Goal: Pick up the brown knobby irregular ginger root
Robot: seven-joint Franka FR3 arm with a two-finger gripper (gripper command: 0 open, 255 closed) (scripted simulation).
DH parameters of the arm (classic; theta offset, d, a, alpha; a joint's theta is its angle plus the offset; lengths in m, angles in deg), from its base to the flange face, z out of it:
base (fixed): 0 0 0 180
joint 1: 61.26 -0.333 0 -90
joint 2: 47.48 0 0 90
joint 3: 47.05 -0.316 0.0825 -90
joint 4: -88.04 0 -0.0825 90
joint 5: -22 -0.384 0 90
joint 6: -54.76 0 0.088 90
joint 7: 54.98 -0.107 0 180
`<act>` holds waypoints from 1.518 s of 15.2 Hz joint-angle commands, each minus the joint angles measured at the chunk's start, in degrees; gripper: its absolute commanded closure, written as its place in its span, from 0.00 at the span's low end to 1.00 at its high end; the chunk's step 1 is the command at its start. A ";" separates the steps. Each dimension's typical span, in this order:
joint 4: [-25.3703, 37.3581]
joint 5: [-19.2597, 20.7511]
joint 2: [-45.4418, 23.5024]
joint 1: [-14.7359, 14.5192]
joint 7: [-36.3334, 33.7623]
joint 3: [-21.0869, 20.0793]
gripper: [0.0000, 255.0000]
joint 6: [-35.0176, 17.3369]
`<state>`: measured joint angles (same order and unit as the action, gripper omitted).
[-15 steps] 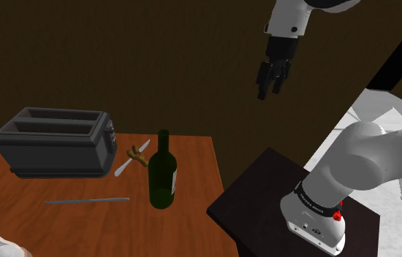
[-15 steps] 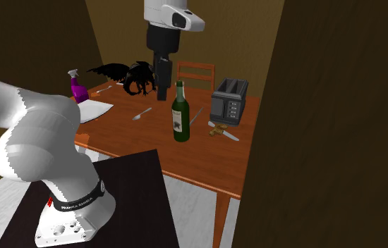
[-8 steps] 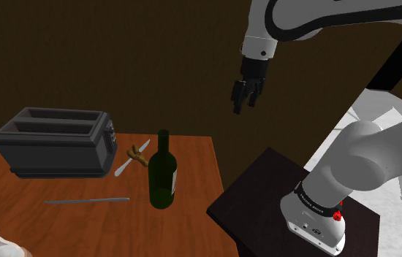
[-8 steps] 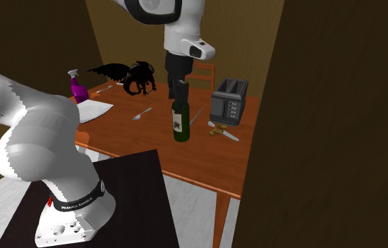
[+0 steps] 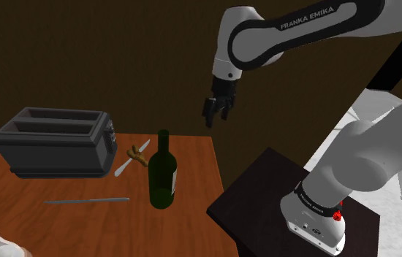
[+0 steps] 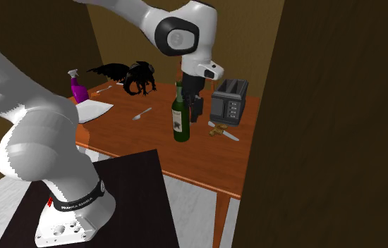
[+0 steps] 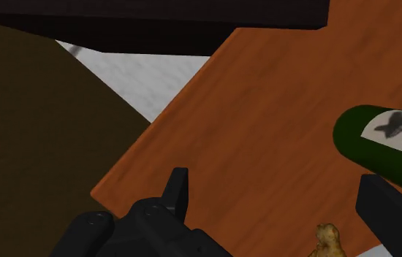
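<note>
Gripper (image 5: 216, 113) was open and empty, high over the table (image 5: 192, 219) near its corner. The ginger root (image 5: 137, 154) lay beside a knife (image 5: 123, 169) near the table's edge, between toaster (image 5: 53, 142) and bottle (image 5: 163, 175). It sat well below the gripper, toaster-ward; descent was judged necessary.

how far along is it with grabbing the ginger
Done: nothing yet; the ginger lies untouched on the table near the toaster. In hand: the tool hangs open, high above the table. Left: line up over the ginger, lower, close on it, lift.
</note>
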<state>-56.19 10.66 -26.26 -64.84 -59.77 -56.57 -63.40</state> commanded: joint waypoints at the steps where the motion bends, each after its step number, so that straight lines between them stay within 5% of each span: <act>1: 0.96 -0.39 -4.06 -0.49 -0.16 -0.91 0.00 -3.91; 12: 11.65 1.77 -28.31 -3.01 -2.50 -4.48 0.00 -21.02; 23: 31.02 7.81 -52.16 -8.50 -6.08 -3.70 0.00 -28.82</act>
<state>-27.04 17.98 -76.19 -72.74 -65.59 -60.43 -91.52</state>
